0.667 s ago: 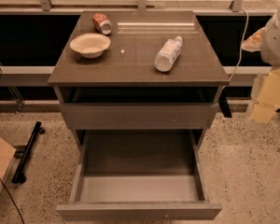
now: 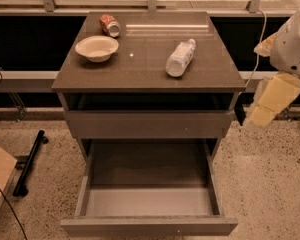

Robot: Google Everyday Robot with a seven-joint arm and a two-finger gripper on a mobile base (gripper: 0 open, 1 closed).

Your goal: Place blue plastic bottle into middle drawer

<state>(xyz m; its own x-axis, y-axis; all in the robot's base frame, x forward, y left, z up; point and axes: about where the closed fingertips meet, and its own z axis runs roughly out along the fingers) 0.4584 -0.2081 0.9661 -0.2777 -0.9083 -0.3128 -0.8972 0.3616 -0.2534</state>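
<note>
Right now the blue plastic bottle [image 2: 180, 58] is lying on its side on the cabinet top [image 2: 150, 76], right of the bowl [image 2: 96, 47], its cap pointing toward the back. It is looking light, thin-walled and prone to rolling, so I am judging a gentle grip across its middle safest. The gripper [image 2: 270, 101] is hanging well off to the right, touching nothing; it is open. The middle drawer [image 2: 148, 201] is standing pulled out below
</note>
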